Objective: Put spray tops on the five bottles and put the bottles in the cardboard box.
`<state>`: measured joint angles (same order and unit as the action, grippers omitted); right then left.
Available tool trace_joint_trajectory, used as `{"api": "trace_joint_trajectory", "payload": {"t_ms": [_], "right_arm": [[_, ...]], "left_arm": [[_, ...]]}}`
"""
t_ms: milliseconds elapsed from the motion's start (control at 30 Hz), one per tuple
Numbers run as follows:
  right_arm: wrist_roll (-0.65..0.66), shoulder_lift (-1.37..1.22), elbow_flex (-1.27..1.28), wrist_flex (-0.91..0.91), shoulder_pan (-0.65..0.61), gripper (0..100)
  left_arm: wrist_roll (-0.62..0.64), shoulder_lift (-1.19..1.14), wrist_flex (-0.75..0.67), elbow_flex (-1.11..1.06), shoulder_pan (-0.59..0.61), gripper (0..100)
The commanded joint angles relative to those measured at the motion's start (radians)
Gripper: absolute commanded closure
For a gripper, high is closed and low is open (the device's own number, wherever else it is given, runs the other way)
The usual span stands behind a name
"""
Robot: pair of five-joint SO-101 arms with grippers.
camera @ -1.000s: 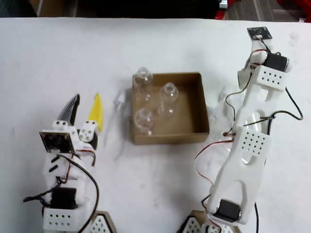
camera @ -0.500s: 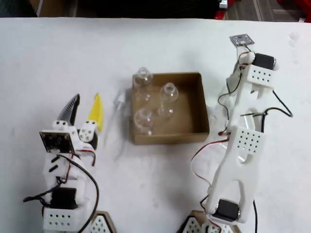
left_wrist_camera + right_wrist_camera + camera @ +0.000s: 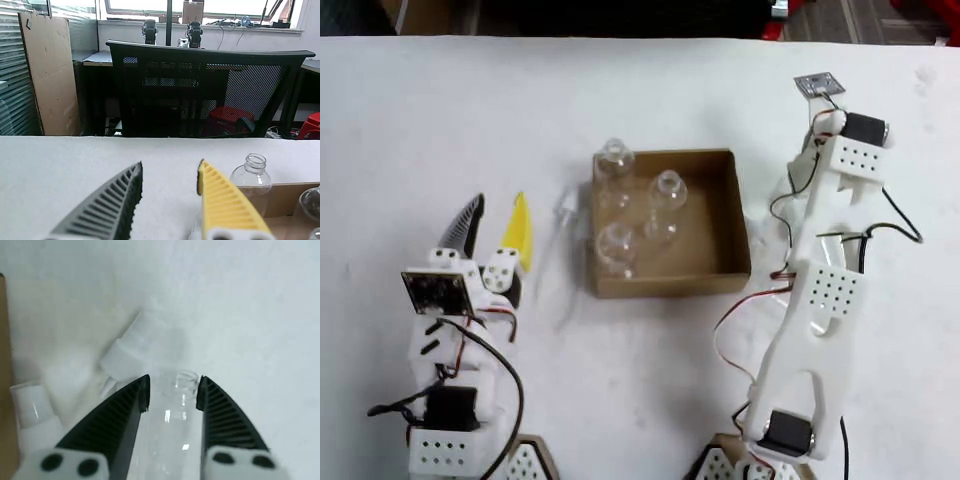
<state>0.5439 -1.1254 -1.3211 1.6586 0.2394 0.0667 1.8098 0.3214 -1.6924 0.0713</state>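
One uncapped bottle (image 3: 182, 415) lies lengthwise betw the right gripper (image 3: 174, 385) jaws, which I read as closed on it, neck pointing past the tips twd a spray top (image 3: 125, 357) on the table (image 3: 250, 300); left gripper (image 3: 170, 165) open, empty.

Office, black mesh chair (image 3: 210, 90), desk (image 3: 97, 57) behind, blinds (image 3: 9, 75), windows (image 3: 135, 5)

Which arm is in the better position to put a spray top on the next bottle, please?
Right. The right gripper is closed on an uncapped clear plastic bottle, with white spray tops lying beside it. The left gripper is open and empty, across the brown cardboard box from them.
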Motion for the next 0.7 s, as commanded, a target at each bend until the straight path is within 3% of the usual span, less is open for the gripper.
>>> {"api": "trace_joint_trajectory", "payload": {"t_ms": [0,200,467,667], "right_arm": [[0.075,0.01,-0.006,-0.013,0.021,88.8],[0.087,-0.03,-0.017,-0.016,0.033,84.6],[0.092,-0.028,-0.077,0.002,0.035,98.5],[0.086,-0.028,-0.204,0.059,0.031,95.0]], "left_arm": [[-0.014,0.018,0.003,0.0,0.008,83],[-0.014,0.018,0.003,0.0,0.008,83],[-0.014,0.018,0.003,0.0,0.008,83],[-0.014,0.018,0.003,0.0,0.008,83]]}}
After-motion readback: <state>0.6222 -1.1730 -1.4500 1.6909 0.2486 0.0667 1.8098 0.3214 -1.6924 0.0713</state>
